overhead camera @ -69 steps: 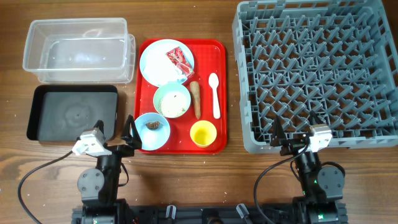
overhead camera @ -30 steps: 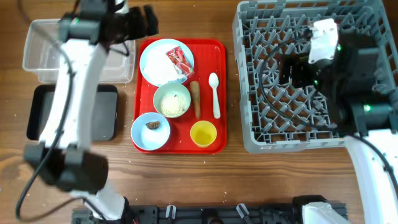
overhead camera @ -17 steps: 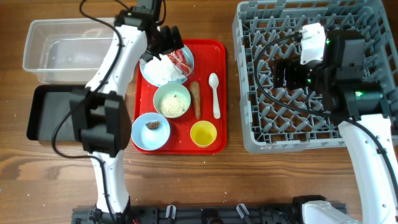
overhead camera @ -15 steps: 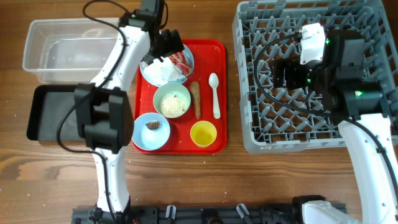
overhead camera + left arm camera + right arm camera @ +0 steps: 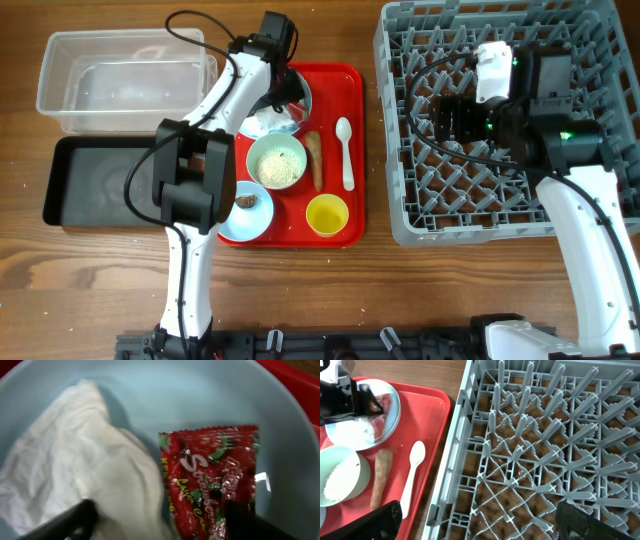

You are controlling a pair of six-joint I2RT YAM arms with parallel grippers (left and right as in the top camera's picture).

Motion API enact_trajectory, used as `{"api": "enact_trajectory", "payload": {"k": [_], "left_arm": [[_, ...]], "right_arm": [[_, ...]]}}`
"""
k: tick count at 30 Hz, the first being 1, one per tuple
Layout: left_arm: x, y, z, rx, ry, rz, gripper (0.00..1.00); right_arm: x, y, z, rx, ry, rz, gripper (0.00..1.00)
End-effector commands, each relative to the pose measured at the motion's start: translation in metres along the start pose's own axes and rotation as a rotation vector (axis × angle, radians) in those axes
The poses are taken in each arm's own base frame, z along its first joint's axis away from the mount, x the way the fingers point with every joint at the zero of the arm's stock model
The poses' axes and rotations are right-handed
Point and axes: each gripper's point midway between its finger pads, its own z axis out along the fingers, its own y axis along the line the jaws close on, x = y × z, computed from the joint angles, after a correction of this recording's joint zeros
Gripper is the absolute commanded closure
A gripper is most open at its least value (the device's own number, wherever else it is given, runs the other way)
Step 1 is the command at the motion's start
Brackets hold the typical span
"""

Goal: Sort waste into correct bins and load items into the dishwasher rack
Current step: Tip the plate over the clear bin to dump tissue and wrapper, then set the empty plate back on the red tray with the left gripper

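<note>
Your left fingers stand apart, low over the pale-blue plate. The crumpled white napkin and the red-and-white wrapper lie side by side between them. Whether either finger touches the plate or its contents cannot be told.

The plate sits at the far end of the red serving tray. Nearer on that tray are the pale-green bowl holding white crumbs, the brown stick just beside it, and the white spoon beside the stick. The yellow cup and the light-blue bowl occupy the near edge. The bowl holds a small brown lump and lies partly under your left arm.

The clear tub and the black tray lie on the table, left of the serving tray.

Your right fingers are spread wide with nothing between them, hovering above the pegs of the grey dishwasher rack, which stands on the table right of the serving tray.
</note>
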Motion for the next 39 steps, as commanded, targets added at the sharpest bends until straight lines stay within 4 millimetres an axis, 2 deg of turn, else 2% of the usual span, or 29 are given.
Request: {"api": "enact_trajectory", "payload": {"k": [1,3,5,7,9,12,13,15,16,18,21,22,23,24,25,26,27,28,29,31,33,35,36,37,39], "left_arm": [[0.013,0.001,0.024,-0.020,0.050,-0.002,0.96],[0.015,0.003,0.024,-0.025,0.057,-0.001,0.96],[0.011,0.003,0.011,-0.019,0.053,-0.004,0.96],[-0.006,-0.002,-0.031,0.014,0.007,-0.006,0.96],[-0.027,-0.008,-0.086,0.074,-0.078,-0.017,0.96],[-0.046,-0.009,-0.157,0.157,-0.199,-0.037,0.96],[-0.053,-0.002,-0.183,0.180,-0.244,-0.036,0.96],[-0.066,0.021,-0.217,0.196,-0.304,-0.076,0.96],[-0.074,0.037,-0.226,0.186,-0.328,-0.106,0.96],[-0.096,0.084,-0.229,0.109,-0.376,-0.195,0.96],[-0.120,0.155,-0.213,-0.027,-0.404,-0.348,0.96],[-0.128,0.182,-0.195,-0.069,-0.393,-0.414,0.96],[-0.133,0.197,-0.176,-0.092,-0.375,-0.440,0.96],[-0.136,0.207,-0.159,-0.110,-0.356,-0.456,0.92],[-0.136,0.214,-0.143,-0.127,-0.335,-0.465,0.69],[-0.137,0.215,-0.133,-0.134,-0.325,-0.463,0.29],[-0.138,0.216,-0.127,-0.137,-0.319,-0.463,0.11],[-0.138,0.215,-0.124,-0.137,-0.317,-0.463,0.04],[-0.139,0.215,-0.125,-0.136,-0.321,-0.463,0.00],[-0.140,0.211,-0.130,-0.122,-0.318,-0.393,0.00],[-0.137,0.194,-0.143,-0.045,-0.301,-0.285,0.00],[-0.124,0.169,-0.168,0.079,-0.269,-0.182,0.01],[-0.103,0.151,-0.191,0.153,-0.220,-0.141,0.02],[-0.083,0.142,-0.204,0.179,-0.168,-0.120,0.02],[-0.042,0.125,-0.219,0.182,-0.062,-0.074,0.02]], "right_arm": [[-0.005,0.004,-0.002,-0.020,-0.010,0.010,0.00],[-0.005,0.004,-0.002,-0.020,-0.009,0.010,0.00],[-0.005,0.004,-0.002,-0.020,-0.010,0.010,0.00],[-0.005,0.004,-0.002,-0.020,-0.010,0.010,0.00],[-0.005,0.004,-0.002,-0.020,-0.010,0.010,0.00],[-0.005,0.004,-0.002,-0.020,-0.011,0.010,0.00],[-0.006,0.004,-0.002,-0.020,-0.013,0.009,0.00],[-0.007,0.003,-0.002,-0.019,-0.016,0.009,0.00],[-0.007,0.003,-0.002,-0.019,-0.017,0.008,0.00],[-0.007,0.003,-0.002,-0.019,-0.018,0.008,0.00],[-0.007,0.003,-0.002,-0.019,-0.016,0.009,0.00],[-0.007,0.003,-0.002,-0.019,-0.017,0.008,0.00],[-0.007,0.003,-0.002,-0.019,-0.017,0.009,0.00],[-0.007,0.003,-0.002,-0.019,-0.017,0.008,0.00],[-0.007,0.003,-0.002,-0.019,-0.018,0.009,0.00],[-0.007,0.003,-0.002,-0.019,-0.017,0.008,0.00],[-0.007,0.003,-0.002,-0.020,-0.017,0.009,0.00],[-0.007,0.004,-0.002,-0.020,-0.017,0.009,0.00],[-0.007,0.003,-0.002,-0.019,-0.016,0.009,0.00],[-0.007,0.003,-0.002,-0.019,-0.015,0.009,0.00],[-0.007,0.003,-0.002,-0.019,-0.017,0.009,0.00],[-0.007,0.004,-0.002,-0.020,-0.017,0.009,0.00],[-0.007,0.004,-0.002,-0.024,-0.017,0.018,0.00],[-0.008,0.004,-0.002,-0.024,-0.020,0.053,0.00],[-0.010,0.004,-0.002,-0.024,-0.029,0.079,0.00]]}}
